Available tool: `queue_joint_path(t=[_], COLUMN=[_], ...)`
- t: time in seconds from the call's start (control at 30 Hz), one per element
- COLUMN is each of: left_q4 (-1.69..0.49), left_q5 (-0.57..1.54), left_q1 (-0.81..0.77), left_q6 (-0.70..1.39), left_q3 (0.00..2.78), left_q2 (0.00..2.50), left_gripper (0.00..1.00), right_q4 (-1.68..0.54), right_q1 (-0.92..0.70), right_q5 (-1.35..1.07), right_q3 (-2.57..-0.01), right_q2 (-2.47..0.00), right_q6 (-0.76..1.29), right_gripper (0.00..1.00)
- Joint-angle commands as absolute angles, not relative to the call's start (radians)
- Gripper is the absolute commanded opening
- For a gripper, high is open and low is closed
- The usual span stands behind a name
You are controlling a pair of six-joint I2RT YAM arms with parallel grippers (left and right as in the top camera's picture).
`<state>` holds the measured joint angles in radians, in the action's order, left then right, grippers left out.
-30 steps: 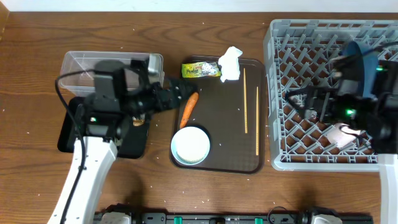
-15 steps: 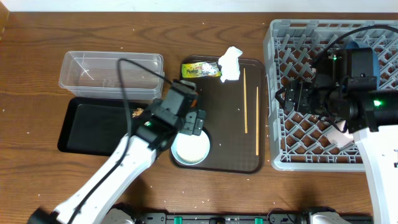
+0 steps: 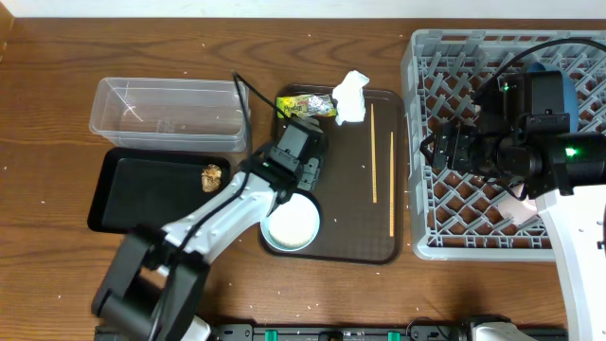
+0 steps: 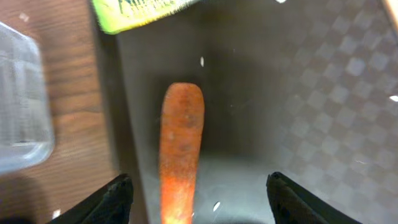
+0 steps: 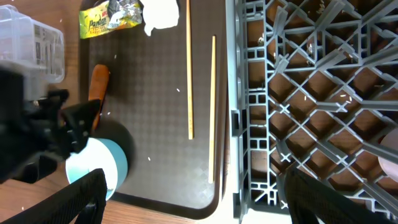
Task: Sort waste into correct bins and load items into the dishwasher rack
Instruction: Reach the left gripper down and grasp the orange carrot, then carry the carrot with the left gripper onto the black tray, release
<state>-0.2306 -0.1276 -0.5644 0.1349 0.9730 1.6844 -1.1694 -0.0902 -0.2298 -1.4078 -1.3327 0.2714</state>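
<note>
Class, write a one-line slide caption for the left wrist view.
Open fingers of the left gripper straddle an orange carrot on the brown tray, yellow-green wrapper beyond.

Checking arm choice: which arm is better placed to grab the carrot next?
Left. The left fingers, open, flank the orange carrot on the brown tray, while the right arm is over the dishwasher rack, away from it.

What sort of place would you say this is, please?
Probably a tabletop staged as a dish-clearing station: a grey dishwasher rack, a brown serving tray, and a clear tub beside a black tray for waste.
</note>
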Motion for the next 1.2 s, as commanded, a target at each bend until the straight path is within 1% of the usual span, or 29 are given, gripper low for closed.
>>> queue_joint_path(t=[0.0,0.03,0.17,0.23,0.3,0.33,0.43,0.5,0.63,0.83,1.1,1.13,1.17], left_q4=[-0.218,-0.216,-0.212,-0.21,-0.211,-0.212,-0.21,-0.211,-0.22,-0.241,-0.343,-0.343,-0.343], left_q5=[-0.116,-0.115,-0.115,-0.115,-0.115,-0.115,-0.11,-0.094,-0.028,-0.027,-0.027,-0.019,-0.01], left_q1=[-0.558,-0.558,-0.555,-0.553,-0.551,-0.551,-0.551,-0.551,-0.551,-0.541,-0.486,-0.487,-0.488], left_q6=[0.144,0.15,0.154,0.154,0.154,0.154,0.154,0.154,0.155,0.154,0.173,0.173,0.172], left_q3=[0.978,0.978,0.978,0.978,0.978,0.978,0.979,0.981,0.995,0.999,0.999,0.999,0.998], left_q2=[1.741,1.757,1.8,1.816,1.825,1.826,1.821,1.812,1.76,1.605,1.425,1.423,1.427], left_gripper=[0.68,0.65,0.64,0.58,0.48,0.45,0.32,0.31,0.3,0.29,0.27,0.28,0.38], right_q4=[-1.172,-1.172,-1.174,-1.174,-1.175,-1.177,-1.186,-1.19,-1.193,-1.193,-1.193,-1.193,-1.193], right_q1=[-0.099,-0.1,-0.1,-0.1,-0.1,-0.1,-0.1,-0.1,-0.1,-0.099,-0.1,-0.099,-0.099], right_q5=[-0.221,-0.221,-0.221,-0.221,-0.221,-0.221,-0.221,-0.221,-0.221,-0.221,-0.221,-0.221,-0.221], right_q3=[-1.417,-1.417,-1.417,-1.417,-1.417,-1.417,-1.417,-1.417,-1.417,-1.417,-1.417,-1.417,-1.417], right_q2=[-1.336,-1.336,-1.336,-1.336,-1.336,-1.336,-1.336,-1.336,-1.335,-1.335,-1.335,-1.336,-1.335], right_q6=[0.284,0.284,0.284,0.284,0.284,0.284,0.284,0.283,0.279,0.279,0.272,0.273,0.273], right_gripper=[0.84,0.84,0.84,0.84,0.84,0.83,0.83,0.83,0.82,0.83,0.83,0.83,0.83])
